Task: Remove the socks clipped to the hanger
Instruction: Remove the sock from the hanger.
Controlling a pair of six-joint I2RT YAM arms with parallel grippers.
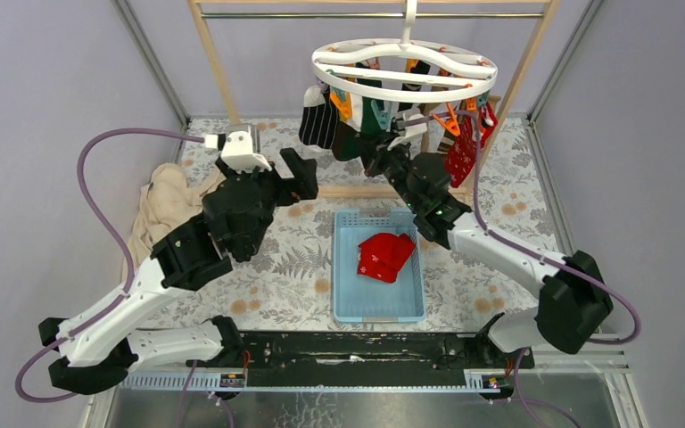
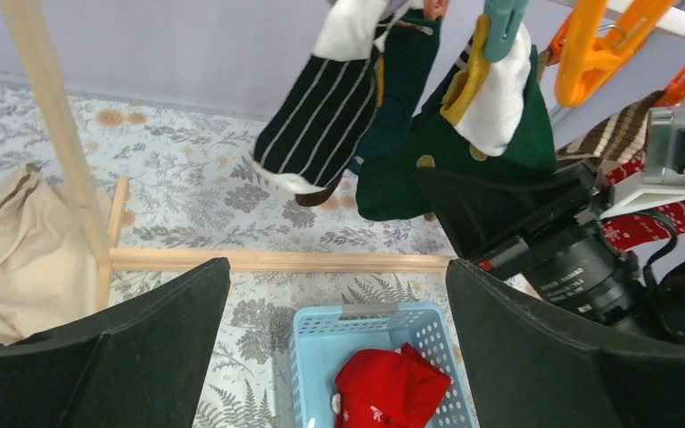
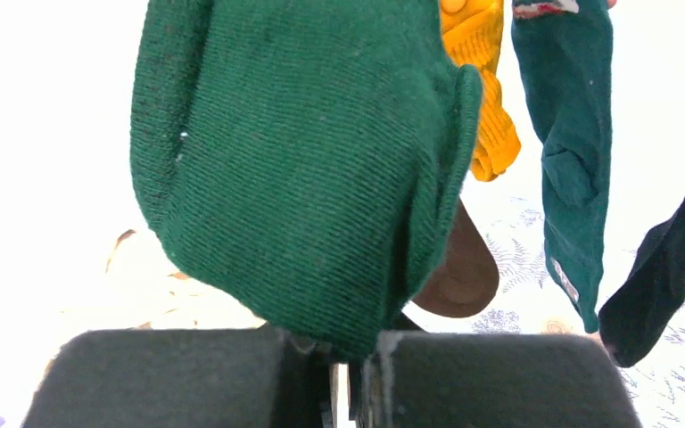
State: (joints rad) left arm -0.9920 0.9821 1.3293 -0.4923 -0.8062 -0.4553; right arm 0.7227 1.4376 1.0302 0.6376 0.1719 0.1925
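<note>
You have R tool (image 3: 357, 361) shut tight on the bottom edge of the green sock (image 3: 294, 160): fabric pinched btw the two pads, rest of sock hanging above them. Sock sits under the hanger (image 1: 404, 69), which hangs from the rack (image 1: 216, 71) at rear of surface (image 1: 517, 209). R wrist view, beside it: mustard sock (image 3: 486, 98), teal sock (image 3: 571, 134), a dark one at far R edge. Striped sock (image 2: 321, 116) hangs on hanger's L side. Your L tool (image 2: 337, 272) is spread wide, nothing in it, held above surface to L of hanger, touching nothing. One red sock (image 1: 385, 254) lies in basket (image 1: 345, 267). Beige cloth (image 1: 165, 201) heaped at L edge of surface.
</note>
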